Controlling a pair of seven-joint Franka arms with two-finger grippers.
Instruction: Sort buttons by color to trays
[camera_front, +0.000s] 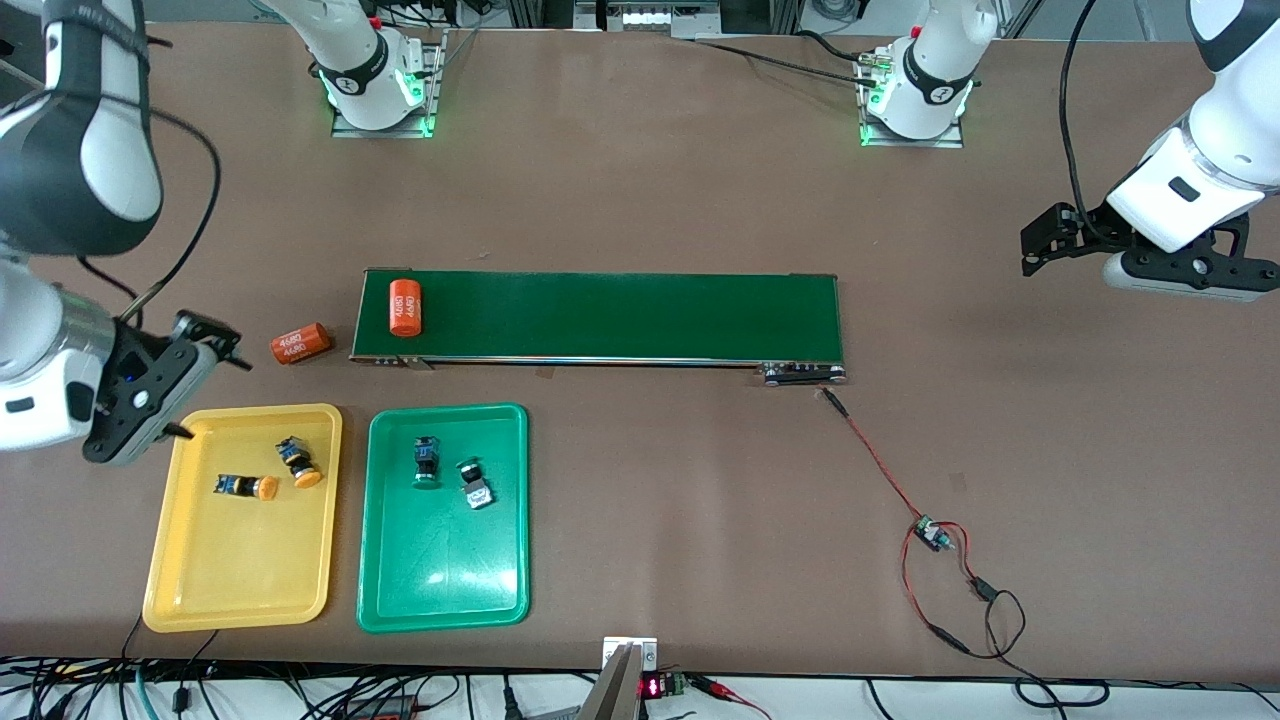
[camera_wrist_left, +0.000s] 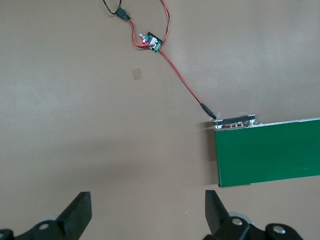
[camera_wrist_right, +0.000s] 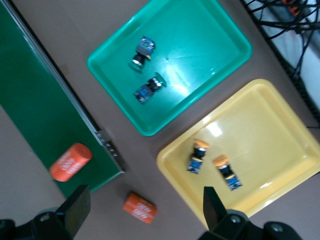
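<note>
- Two orange-capped buttons (camera_front: 268, 476) lie in the yellow tray (camera_front: 200, 590), two green-capped buttons (camera_front: 450, 472) in the green tray (camera_front: 440, 590): colours matched, sorting apparently complete.
- Right tool (camera_front: 175, 385), spread and empty, hangs over the yellow tray's corner.
- Left tool (camera_front: 1050, 240), spread, waits over bare surface (camera_front: 700, 200).

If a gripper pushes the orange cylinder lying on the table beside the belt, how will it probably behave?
The orange cylinder lies on its side, so it would probably roll rather than slide. It looks rigid and smooth, so open fingers might slip off its curved surface.
</note>
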